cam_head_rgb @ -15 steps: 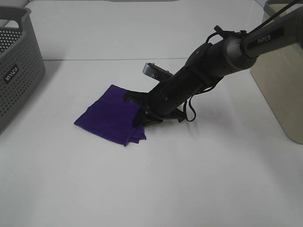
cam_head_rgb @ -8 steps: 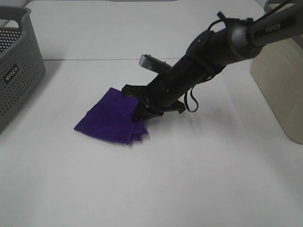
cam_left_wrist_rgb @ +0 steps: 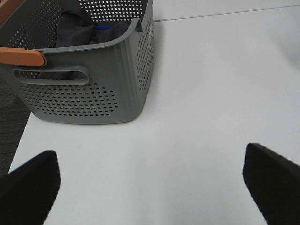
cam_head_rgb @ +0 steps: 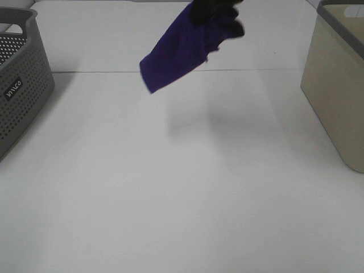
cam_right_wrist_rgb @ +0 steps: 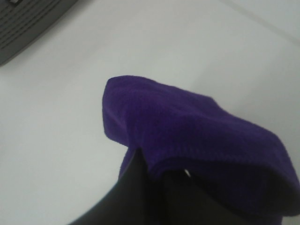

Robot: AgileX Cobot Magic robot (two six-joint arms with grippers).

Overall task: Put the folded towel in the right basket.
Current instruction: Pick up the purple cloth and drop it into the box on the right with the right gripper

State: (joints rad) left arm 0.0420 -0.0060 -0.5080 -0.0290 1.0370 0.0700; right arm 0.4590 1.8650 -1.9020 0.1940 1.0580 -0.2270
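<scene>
High view, towel: the purple towel (cam_head_rgb: 177, 48) hangs clear of the table (cam_head_rgb: 182, 187) at 12 o'clock in the scene, with its free corner drooping toward 7 o'clock.
High view, right gripper: the right gripper (cam_head_rgb: 216, 10), cut off by the frame edge, is clamped on the towel's upper end. The cloth trails from it toward 8 o'clock.
High view, baskets: the grey basket (cam_head_rgb: 23, 85) sits at 9 o'clock and the beige basket (cam_head_rgb: 335, 91) at 3 o'clock. The towel is between them and touches neither.
Left wrist view, left gripper: the left gripper (cam_left_wrist_rgb: 151, 187) is spread wide over bare table and holds nothing.
Left wrist view, grey basket: it stands ahead of the fingers (cam_left_wrist_rgb: 30, 185), with dark cloth (cam_left_wrist_rgb: 75, 28) inside and an orange strip (cam_left_wrist_rgb: 21, 56) at its rim.
Right wrist view, towel: its folded edge drapes over a dark finger (cam_right_wrist_rgb: 136, 197) and is pinched there. The table lies beneath, and a corner of the grey basket is well apart.
</scene>
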